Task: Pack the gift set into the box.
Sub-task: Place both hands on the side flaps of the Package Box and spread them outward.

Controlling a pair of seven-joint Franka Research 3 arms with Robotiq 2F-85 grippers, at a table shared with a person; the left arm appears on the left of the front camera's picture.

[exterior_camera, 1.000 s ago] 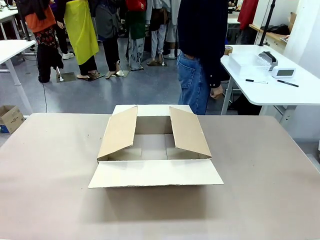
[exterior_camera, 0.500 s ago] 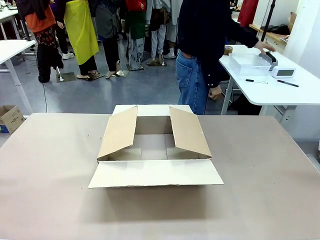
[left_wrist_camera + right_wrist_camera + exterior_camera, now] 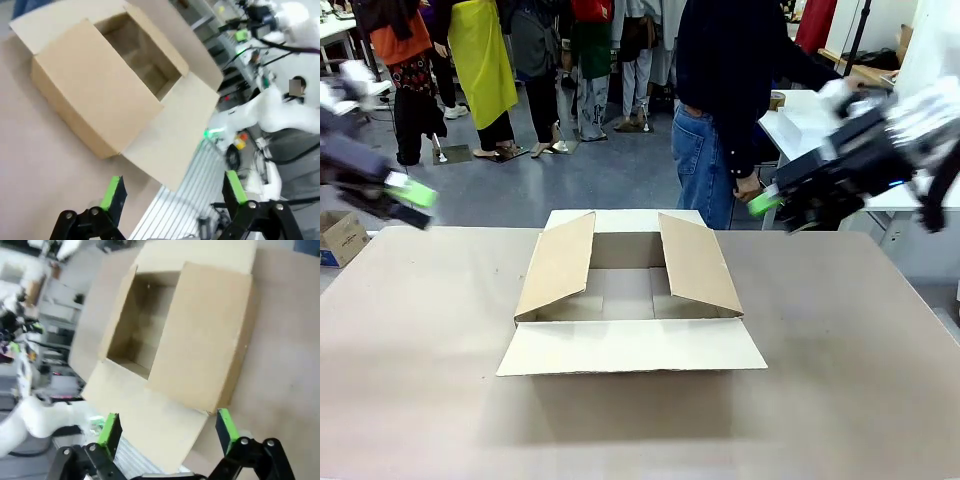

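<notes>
Large plain brown corrugated cardboard box sits mid-bench, four flaps open, side flaps tilted up. Left claw: green pads wide apart, over far-left bench edge, well clear of box. Right claw: fingers apart too, far right. Person in dark top stands behind the box.

The box is plain tan-brown cardboard with no print, and the front flap looks a bit paler. Under it the table is a flat greyish brown. My left gripper and right gripper are black with bright green pads. The person has a dark navy top and blue jeans.
</notes>
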